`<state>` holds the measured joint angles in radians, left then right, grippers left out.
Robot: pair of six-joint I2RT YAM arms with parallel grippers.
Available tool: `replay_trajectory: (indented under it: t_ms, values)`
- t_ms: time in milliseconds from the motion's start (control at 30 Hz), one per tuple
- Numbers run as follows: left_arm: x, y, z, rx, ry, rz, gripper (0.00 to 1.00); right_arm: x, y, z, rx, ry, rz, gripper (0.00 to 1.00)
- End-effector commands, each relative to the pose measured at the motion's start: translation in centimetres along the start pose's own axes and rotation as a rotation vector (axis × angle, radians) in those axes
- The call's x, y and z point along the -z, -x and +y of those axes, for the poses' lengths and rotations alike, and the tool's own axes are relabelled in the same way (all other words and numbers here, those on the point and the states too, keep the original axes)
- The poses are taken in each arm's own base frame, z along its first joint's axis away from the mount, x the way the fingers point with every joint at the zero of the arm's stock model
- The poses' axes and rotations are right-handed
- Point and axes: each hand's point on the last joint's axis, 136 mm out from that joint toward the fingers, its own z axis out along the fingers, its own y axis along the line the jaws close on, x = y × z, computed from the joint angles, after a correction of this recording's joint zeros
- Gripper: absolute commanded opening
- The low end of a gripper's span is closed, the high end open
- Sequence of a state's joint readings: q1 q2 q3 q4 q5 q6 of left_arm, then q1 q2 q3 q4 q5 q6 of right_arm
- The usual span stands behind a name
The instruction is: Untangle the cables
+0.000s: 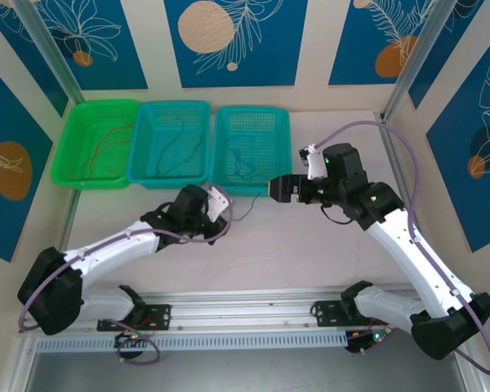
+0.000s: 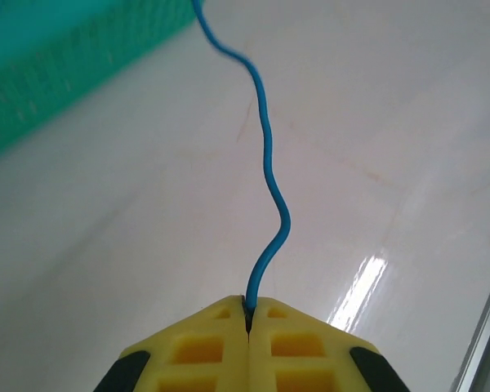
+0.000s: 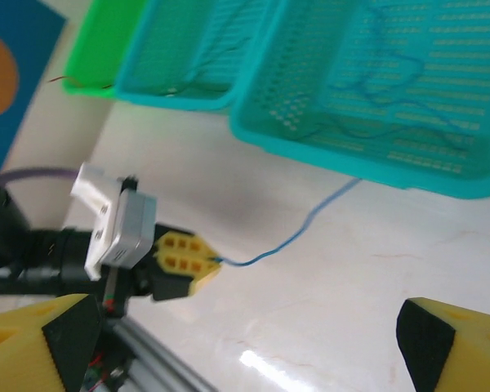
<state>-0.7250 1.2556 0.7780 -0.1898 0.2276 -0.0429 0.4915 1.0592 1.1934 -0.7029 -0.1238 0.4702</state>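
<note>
**Count.** Three baskets stand in a row at the far edge of the bench [image 1: 294, 253], touching side by side:
- one green basket [image 1: 98, 183] on the left
- one middle teal basket [image 1: 167, 181]
- one right teal basket [image 1: 237, 190]

The green basket holds a thin red-orange cable [image 1: 106, 143]. The middle basket holds a thin dark cable [image 1: 180, 147]. The right basket holds blue strands [image 3: 392, 106]; their number cannot be told. One further blue cable [image 2: 268, 147] lies outside the baskets.

**Pincers.** The left pincer [image 2: 247, 310] is closed, its yellow tips clamped on the near end of the blue cable. From there the cable rises in loose waves over the bench to the near wall of the right teal basket. Whether it passes over the rim cannot be told. The right pincer [image 1: 278, 188] is spread wide and holds nothing, just beside the near right corner of that basket.

**Surface and room.** The bench is pale, glossy and faintly veined. The walls carry blue panels with white leaf outlines and orange discs, separated by cream strips. Metal posts stand at the corners.
</note>
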Motion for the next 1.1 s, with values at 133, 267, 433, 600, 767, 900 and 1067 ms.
replay_trajectory:
  t_ms: [133,267,433,600,767,900,1067]
  values:
    - [0.5,10.3,3.3,-0.072,0.083,-0.177,0.0,2.8,1.8,4.9,0.079,0.144,-0.042,0.94]
    - [-2.6,15.1,7.6,-0.044,0.141,-0.215,0.0,4.1,5.4,2.0,0.04,-0.05,-0.255,0.95]
    - [-6.9,19.0,12.8,-0.003,0.213,-0.235,0.0,4.7,7.3,1.0,0.002,-0.103,-0.345,0.95]
    - [-11.3,20.5,16.4,0.044,0.224,-0.212,0.0,4.5,6.6,0.3,-0.029,-0.131,-0.317,0.95]
    - [-11.2,21.9,16.6,0.045,0.228,-0.241,0.39,5.3,5.7,-0.8,-0.047,-0.171,-0.326,0.95]
    - [-7.6,23.4,14.8,0.022,0.206,-0.302,0.6,5.3,5.0,-2.5,-0.077,-0.215,-0.326,0.95]
    - [-1.4,22.7,10.8,0.035,0.131,-0.414,0.65,4.9,4.6,-5.6,-0.128,-0.302,-0.329,0.95]
